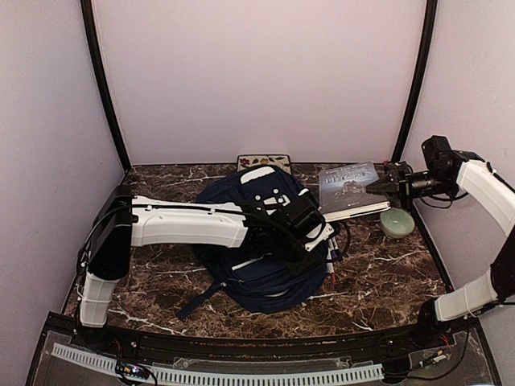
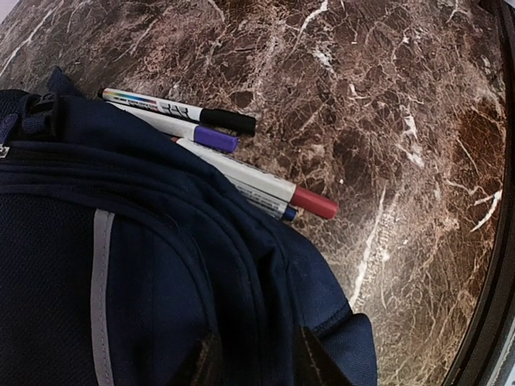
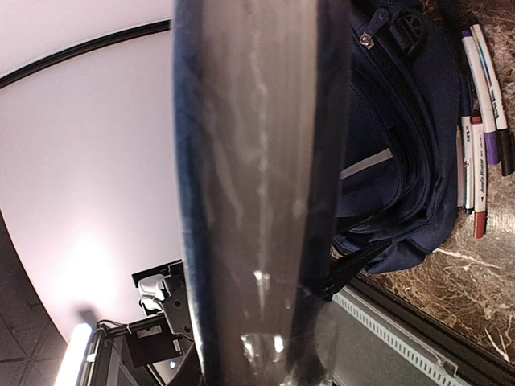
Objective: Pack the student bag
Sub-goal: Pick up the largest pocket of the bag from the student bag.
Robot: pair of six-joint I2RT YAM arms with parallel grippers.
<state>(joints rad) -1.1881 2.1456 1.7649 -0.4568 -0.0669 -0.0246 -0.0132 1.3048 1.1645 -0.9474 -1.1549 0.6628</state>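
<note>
The navy student bag (image 1: 257,249) lies in the middle of the table with its white stripe toward the back. My left gripper (image 1: 312,229) sits at the bag's right edge. In the left wrist view its fingertips (image 2: 197,366) straddle a ridge of the bag's fabric (image 2: 161,241), part open. My right gripper (image 1: 385,186) is shut on a grey book (image 1: 350,186) and holds it raised at the back right, next to the bag. The book (image 3: 249,161) fills the right wrist view edge-on, with the bag (image 3: 394,145) beyond it.
Several markers (image 1: 331,261) lie on the marble beside the bag's right side, with black, purple and red caps (image 2: 314,203); they also show in the right wrist view (image 3: 483,121). A pale green bowl (image 1: 397,223) sits under the right arm. A patterned flat item (image 1: 264,162) lies at the back wall.
</note>
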